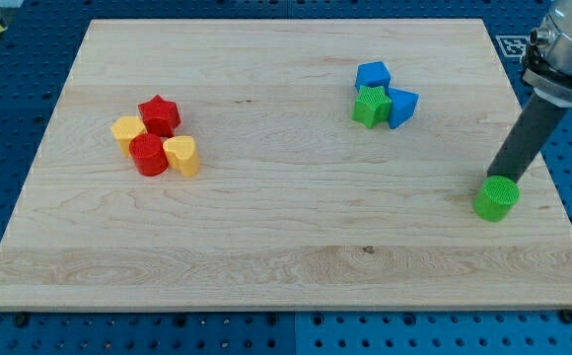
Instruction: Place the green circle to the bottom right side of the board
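Note:
The green circle [496, 198], a short round block, stands on the wooden board [286, 256] near the view's right edge, a little below mid-height. My rod comes down from the view's top right. My tip [492, 178] sits just behind the green circle, at its top edge, and seems to touch it; the very end is partly hidden by the block.
A green star [371, 106], a blue block [373, 75] and a blue triangle-like block [401, 106] cluster at upper right of centre. At the left a red star [159, 115], a yellow block [128, 130], a red round block [149, 155] and a yellow heart-like block [182, 156] cluster together.

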{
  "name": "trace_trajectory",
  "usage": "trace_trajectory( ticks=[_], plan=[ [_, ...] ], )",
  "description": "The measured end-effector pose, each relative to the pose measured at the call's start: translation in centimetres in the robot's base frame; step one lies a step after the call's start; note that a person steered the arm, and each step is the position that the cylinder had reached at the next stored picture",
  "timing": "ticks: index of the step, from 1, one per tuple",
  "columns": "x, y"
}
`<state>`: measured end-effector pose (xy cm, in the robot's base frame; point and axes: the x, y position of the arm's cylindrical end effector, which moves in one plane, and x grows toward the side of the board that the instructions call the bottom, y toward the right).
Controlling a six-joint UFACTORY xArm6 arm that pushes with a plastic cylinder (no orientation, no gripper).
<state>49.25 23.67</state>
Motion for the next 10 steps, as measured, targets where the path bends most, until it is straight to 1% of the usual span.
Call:
trace_trajectory(
  ticks=[1,2,3,4,5,6,7,8,10],
  plan=[
    [1.8,0.0],
    [2.7,0.3],
    [0.4,0.5],
    [-1.4,-0.8],
    [-1.3,-5.3],
    [-1.3,-6.3],
    [0.0,-6.3],
    [2.5,-6.3],
    [3.2,-5.1]
  ],
)
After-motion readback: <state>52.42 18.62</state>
